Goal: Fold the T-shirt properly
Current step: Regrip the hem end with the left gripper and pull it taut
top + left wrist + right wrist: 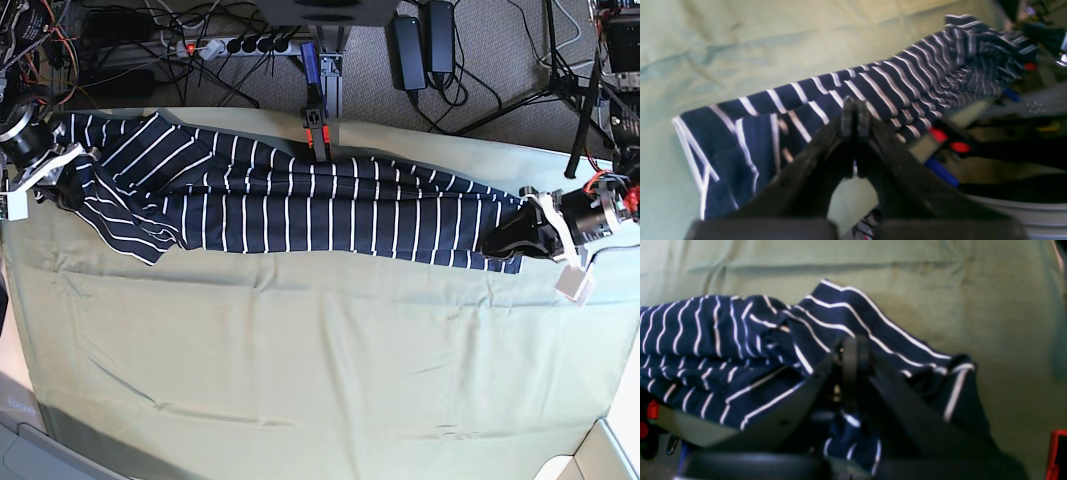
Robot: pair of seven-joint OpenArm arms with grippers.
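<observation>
On green cloth [320, 380], one T-shirt [300, 205], two pincers

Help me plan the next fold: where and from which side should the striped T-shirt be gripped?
Grip the T-shirt at its two end corners, from the outer ends. It lies stretched in a long band, and the left pincer and right pincer already pinch there.

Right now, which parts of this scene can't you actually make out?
- T-shirt inner layers: base view, hidden behind its own bunched folds.
- Cloth pinched between the left fingers: left wrist view, blurred.
- Right fingers: base view, too small.
- Green cloth: cut off by the frame edges.
</observation>
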